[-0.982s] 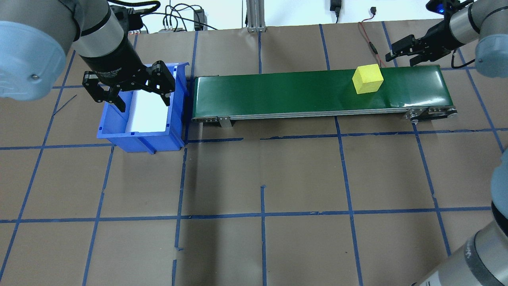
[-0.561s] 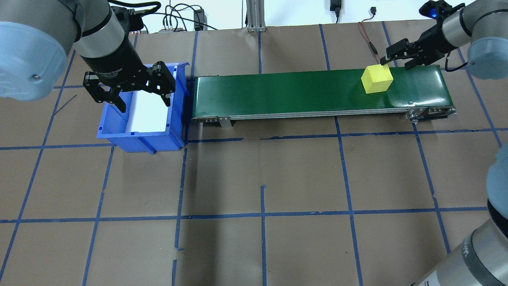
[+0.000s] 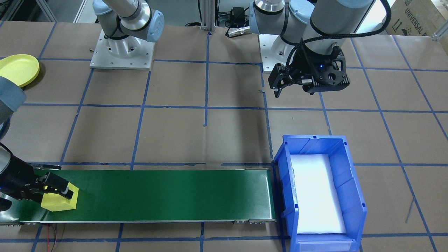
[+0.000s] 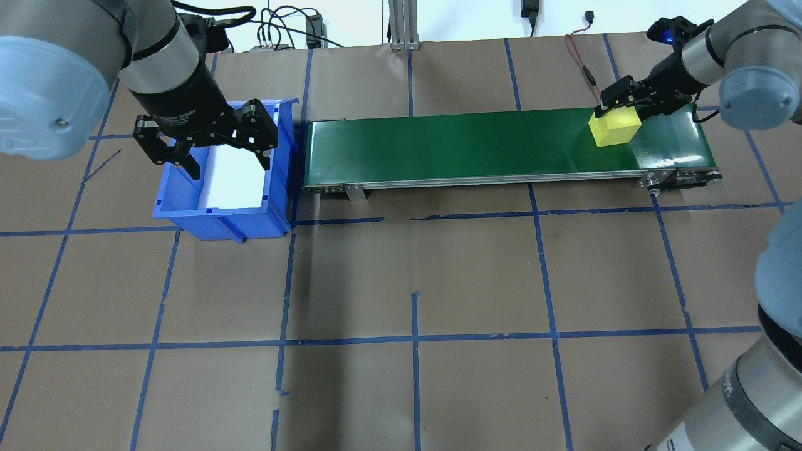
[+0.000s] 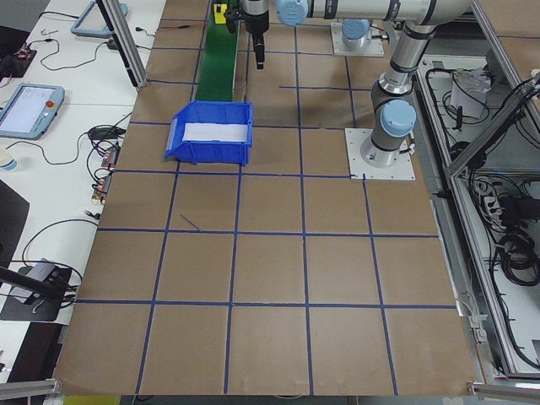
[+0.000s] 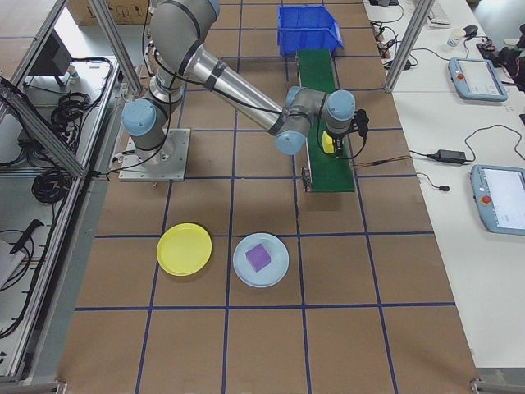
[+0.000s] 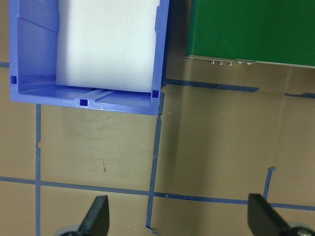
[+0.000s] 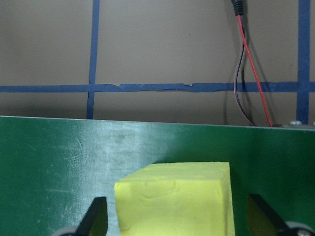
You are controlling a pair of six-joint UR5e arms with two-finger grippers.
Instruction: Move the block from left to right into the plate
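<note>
The yellow block (image 4: 614, 126) sits near the right end of the green conveyor belt (image 4: 451, 141). My right gripper (image 4: 620, 113) is open and low over the belt. One of its fingers (image 8: 97, 216) is on each side of the block (image 8: 177, 196), with gaps showing. The yellow plate (image 6: 184, 249) lies on the table on the robot's right side, near its base, also visible as the plate (image 3: 19, 70) in the front-facing view. My left gripper (image 4: 229, 168) hangs open and empty above the table, on my side of the blue bin (image 4: 219, 222).
A light-blue plate (image 6: 246, 271) holding a purple block (image 6: 259, 256) lies beside the yellow plate. The blue bin has a white liner and stands against the belt's left end. A red and black cable (image 8: 253, 78) runs behind the belt's right end.
The block has ridden the belt to the right. My right gripper has come down and in from the far right, so its fingers now flank the block. The left arm has barely moved.
</note>
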